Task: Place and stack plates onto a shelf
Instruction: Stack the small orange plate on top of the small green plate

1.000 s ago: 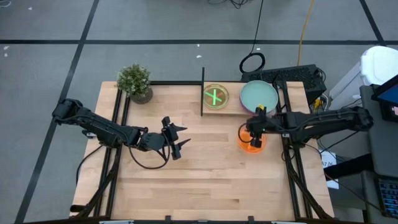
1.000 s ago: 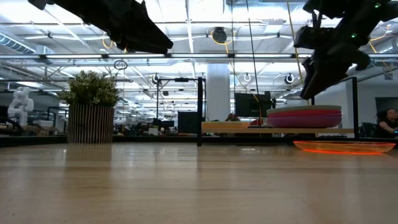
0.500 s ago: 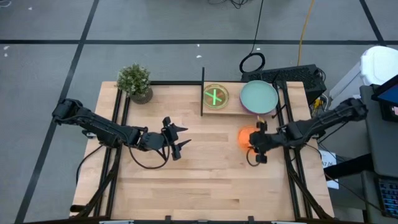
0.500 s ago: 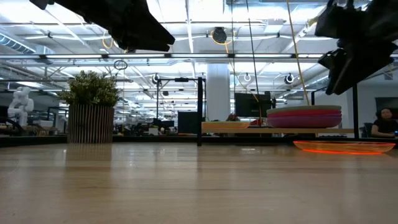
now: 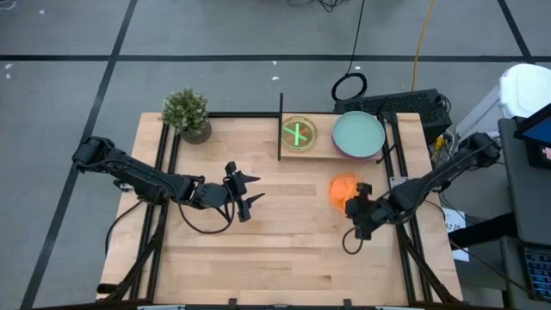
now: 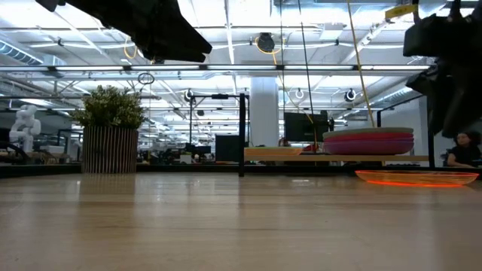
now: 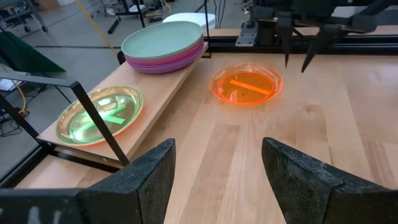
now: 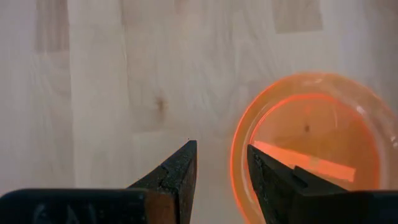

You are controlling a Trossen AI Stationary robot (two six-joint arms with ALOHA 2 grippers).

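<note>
Since a sec ago the right gripper (image 5: pixel 355 217) has backed off the orange plate (image 5: pixel 343 189), from right over it to the near side of it, twd the table's front-right edge, arm folded back. Its fingers (image 8: pixel 174 173) stand a narrow gap apart w/ nothing between them, hovering above bare wood just beside the plate's rim. Orange plate hasn't shifted: lies flat on the tabletop (image 5: pixel 275 250), in front of the shelf (image 5: pixel 320 152), not on it.

On the shelf: a green translucent plate (image 5: pixel 299 133) next to the black upright panel (image 5: pixel 281 127), and at the other end a stack of big plates (image 5: pixel 358 136), pale teal on top, magenta and purple edges showing under it in the low view.

Left gripper (image 5: pixel 245 194) is where it was, mid-table, well apart from shelf & plates, fingers spread wide, empty. Potted plant (image 5: pixel 187 113) at the back-left corner. A person (image 6: pixel 461 149) shows far off in the room, low view, right edge.
</note>
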